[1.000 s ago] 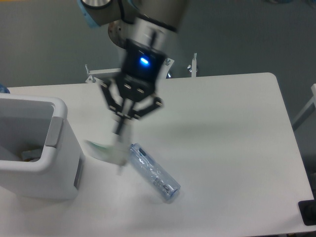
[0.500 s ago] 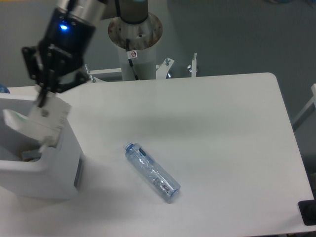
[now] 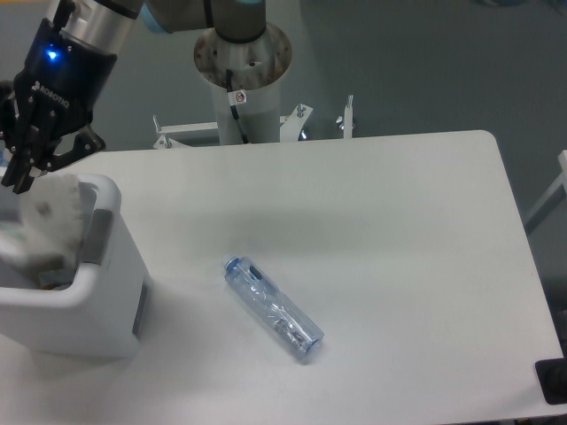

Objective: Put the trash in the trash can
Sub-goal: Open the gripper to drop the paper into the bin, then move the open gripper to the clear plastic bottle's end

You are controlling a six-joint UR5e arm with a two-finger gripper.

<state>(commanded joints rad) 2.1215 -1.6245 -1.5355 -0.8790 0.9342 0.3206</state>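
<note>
Probably a robotics lab: a bare white table (image 3: 390,230), pedestal-mounted arm (image 3: 241,66) and grey floor (image 3: 425,62).

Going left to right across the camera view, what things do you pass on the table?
White trash can with the robot hand and a white wrapper over its opening → clear blue plastic bottle lying on the white table.

The trash can (image 3: 97,292) blocks the table's (image 3: 399,230) left edge, with the gripper (image 3: 27,173) and white wrapper (image 3: 49,212) filling its mouth, while open tabletop rings the bottle (image 3: 273,307), approachable from every side.
</note>
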